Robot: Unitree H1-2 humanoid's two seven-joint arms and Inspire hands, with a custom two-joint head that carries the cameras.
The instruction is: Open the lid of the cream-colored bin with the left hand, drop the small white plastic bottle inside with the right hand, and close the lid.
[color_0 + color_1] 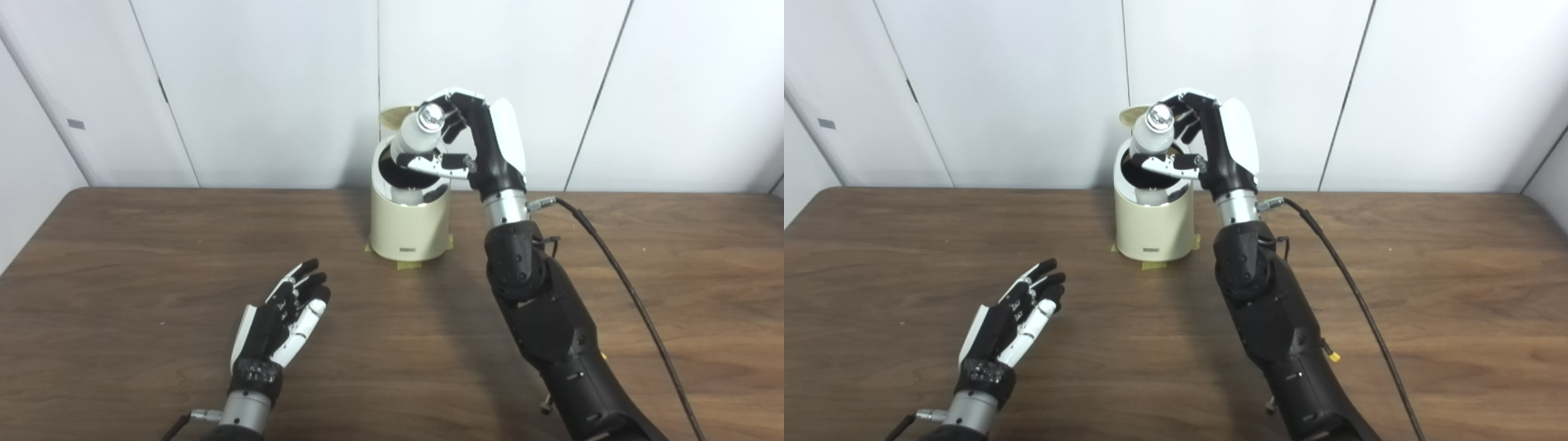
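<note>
Item 1, left hand [283, 318]: held at seven o'clock above the table [122, 257], well apart from the bin, fingers spread and grasping nothing. It is waiting.

Item 2, cream-colored bin [409, 229]: standing at twelve o'clock near the table's far edge, on bits of yellow tape. Its lid [394, 114] is standing raised behind the rim, leaving the dark mouth open.

Item 3, small white plastic bottle [416, 138]: tilting over the bin's mouth, silvery cap toward the camera; whether its lower end has entered the opening cannot be told.

Item 4, right hand [456, 144]: reaching in from five o'clock and grasping the bottle, fingers wrapped around its body.

Handling note, as judgement: the drop is the step in hand. The bottle is probably best centred over the mouth, clear of the rim and the lid, before the fingers let go, then the hand lifted straight away so that the lid is not knocked.
</note>
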